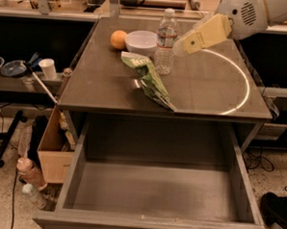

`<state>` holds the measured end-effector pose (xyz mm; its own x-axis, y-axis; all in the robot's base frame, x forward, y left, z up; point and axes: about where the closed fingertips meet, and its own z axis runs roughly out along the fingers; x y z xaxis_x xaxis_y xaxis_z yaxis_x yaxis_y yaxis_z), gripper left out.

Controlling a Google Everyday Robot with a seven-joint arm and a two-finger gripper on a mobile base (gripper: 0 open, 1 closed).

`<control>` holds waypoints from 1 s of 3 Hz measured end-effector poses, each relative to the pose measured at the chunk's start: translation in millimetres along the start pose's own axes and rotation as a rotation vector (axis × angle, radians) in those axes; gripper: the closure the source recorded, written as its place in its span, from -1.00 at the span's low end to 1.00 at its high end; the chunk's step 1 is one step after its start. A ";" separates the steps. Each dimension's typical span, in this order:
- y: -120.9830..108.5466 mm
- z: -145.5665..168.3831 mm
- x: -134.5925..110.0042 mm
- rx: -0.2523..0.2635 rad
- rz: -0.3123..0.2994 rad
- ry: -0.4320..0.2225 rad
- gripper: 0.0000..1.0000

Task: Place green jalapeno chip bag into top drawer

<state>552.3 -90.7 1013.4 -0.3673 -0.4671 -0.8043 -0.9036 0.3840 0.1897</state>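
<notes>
We see the top drawer point(155, 191) open, but the green jalapeno chip bag point(150, 79) lies ungrasped on the desk point(207, 93). Our gripper point(186, 44) hovers beside the water bottle point(165, 43), and we cannot tell its state.

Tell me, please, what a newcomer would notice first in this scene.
The top drawer gapes wide open below the grey table. On the table lies the green jalapeno chip bag, beside a water bottle. The gripper hovers above the table's far right, apart from the bag.
</notes>
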 end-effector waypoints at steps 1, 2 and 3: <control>-3.9 15.5 -3.8 0.001 -0.008 0.003 -1.00; -6.6 33.3 -0.7 -0.008 -0.003 0.018 -1.00; -12.6 54.8 7.9 -0.012 0.008 0.040 -1.00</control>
<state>572.8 -55.6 973.9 -0.3833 -0.4955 -0.7795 -0.9029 0.3788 0.2032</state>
